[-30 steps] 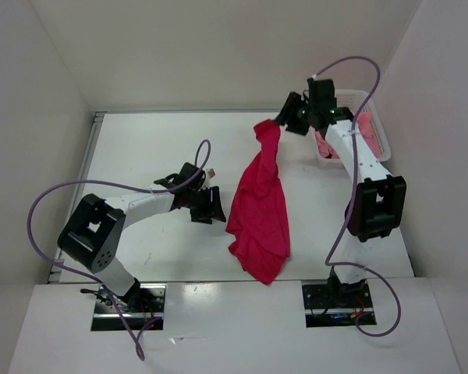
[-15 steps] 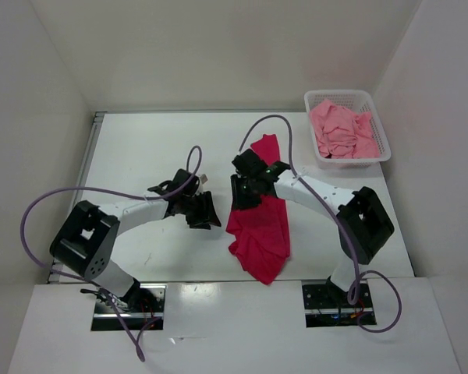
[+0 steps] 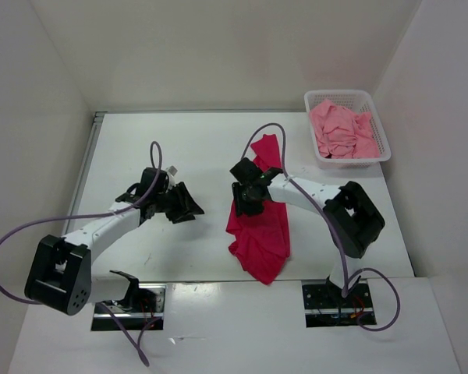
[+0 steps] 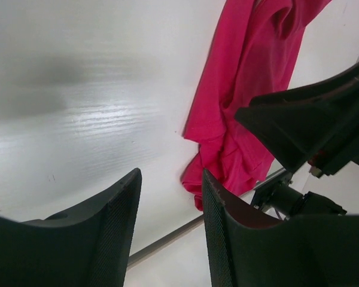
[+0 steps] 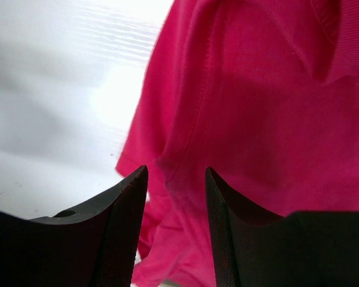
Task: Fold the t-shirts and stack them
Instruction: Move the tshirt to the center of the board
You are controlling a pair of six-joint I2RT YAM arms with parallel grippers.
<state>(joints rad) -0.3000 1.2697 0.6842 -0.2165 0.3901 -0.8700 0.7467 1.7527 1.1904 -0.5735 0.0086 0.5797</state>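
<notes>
Since a sec ago your right gripper (image 3: 246,201) has let go of the crimson shirt (image 3: 259,226) and come down from the basket (image 3: 381,153) side. The shirt now lies on the worktop (image 3: 164,140) as a long crumpled strip, not yet folded, so spreading it flat is probably next. The pink shirt (image 3: 339,128) waits in the basket.

Right arm reaches over the shirt's left edge, jaws apart, nothing betw. them. Left gripper (image 3: 183,206) has pulled back left, also open & empty, over bare worktop.
</notes>
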